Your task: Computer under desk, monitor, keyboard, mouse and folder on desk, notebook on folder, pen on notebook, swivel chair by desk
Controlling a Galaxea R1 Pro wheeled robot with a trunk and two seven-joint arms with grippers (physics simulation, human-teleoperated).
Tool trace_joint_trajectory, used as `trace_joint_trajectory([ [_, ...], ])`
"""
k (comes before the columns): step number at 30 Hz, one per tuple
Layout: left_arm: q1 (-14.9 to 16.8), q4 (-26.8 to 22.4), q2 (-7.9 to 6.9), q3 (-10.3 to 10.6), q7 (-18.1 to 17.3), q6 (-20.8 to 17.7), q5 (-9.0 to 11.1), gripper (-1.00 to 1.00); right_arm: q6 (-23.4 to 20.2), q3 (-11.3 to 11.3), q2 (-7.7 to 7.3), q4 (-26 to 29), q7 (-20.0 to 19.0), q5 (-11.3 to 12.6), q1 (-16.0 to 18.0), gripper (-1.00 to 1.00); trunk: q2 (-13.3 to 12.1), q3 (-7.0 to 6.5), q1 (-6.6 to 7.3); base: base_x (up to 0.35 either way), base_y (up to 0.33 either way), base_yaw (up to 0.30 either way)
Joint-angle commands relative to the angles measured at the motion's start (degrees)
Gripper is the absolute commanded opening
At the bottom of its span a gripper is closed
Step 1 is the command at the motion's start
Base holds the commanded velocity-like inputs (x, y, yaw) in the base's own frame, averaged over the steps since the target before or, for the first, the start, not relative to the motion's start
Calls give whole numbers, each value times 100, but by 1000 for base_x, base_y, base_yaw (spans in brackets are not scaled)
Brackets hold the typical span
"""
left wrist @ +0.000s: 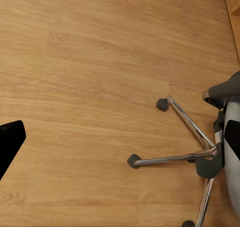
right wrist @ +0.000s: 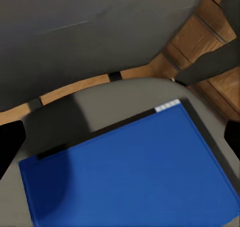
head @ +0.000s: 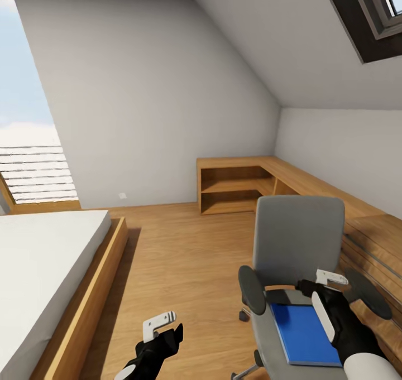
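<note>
From the head camera, an attic bedroom with a wooden floor (head: 184, 257) and sloped white walls. A grey swivel chair (head: 298, 240) stands at the right, its base cut off by the frame's lower edge. A flat bright-blue folder (head: 304, 335) lies on its seat, partly covered by the right arm. The right gripper (head: 326, 293) hovers above the seat near the chair back; its black fingers look spread, but how far is hard to judge from here. The left gripper (head: 162, 324) hangs low over the floor, well apart from the chair; whether its jaws are wide or closed cannot be told. A bed (head: 50, 268) in a wooden frame is cut off at the left. A low wooden shelf unit (head: 234, 187) stands against the far wall.

From the left wrist camera, bare wood floor and the chair's chrome legs with dark casters (left wrist: 133, 161). Two dark fingertips show at opposite edges.

From the right wrist camera, the blue folder (right wrist: 135, 172) lies flat on the grey seat, its near corners cut off. Dark fingertips (right wrist: 10, 142) sit at opposite edges, so the jaws stand wide and hold nothing.
</note>
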State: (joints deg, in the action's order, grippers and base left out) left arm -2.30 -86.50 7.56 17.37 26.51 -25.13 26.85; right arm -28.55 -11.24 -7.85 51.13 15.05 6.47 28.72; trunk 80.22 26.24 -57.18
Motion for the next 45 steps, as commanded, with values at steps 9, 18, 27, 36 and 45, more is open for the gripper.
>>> trace_joint_trajectory([
  [9,1,-78,0,-2,47,-9,57,100,223,-1,-390,-1104,-714,73,368,100,366,167,-199,0,0,0],
  [18,1,-93,-2,-5,47,-9,57,100,246,-20,-761,-2114,-1438,85,1249,100,727,329,-396,0,0,0],
  [27,1,-88,-2,-5,47,-13,57,100,365,-133,-814,-2313,-1530,123,1414,100,1088,490,-594,0,0,0],
  [36,1,-90,-5,-5,45,-27,59,100,393,-168,-886,-2781,-1642,160,1425,100,1449,652,-792,0,0,0],
  [45,1,-215,-1,7,7,-455,113,100,352,-184,-1340,-2860,-2704,234,1426,100,1810,814,-989,0,0,0],
])
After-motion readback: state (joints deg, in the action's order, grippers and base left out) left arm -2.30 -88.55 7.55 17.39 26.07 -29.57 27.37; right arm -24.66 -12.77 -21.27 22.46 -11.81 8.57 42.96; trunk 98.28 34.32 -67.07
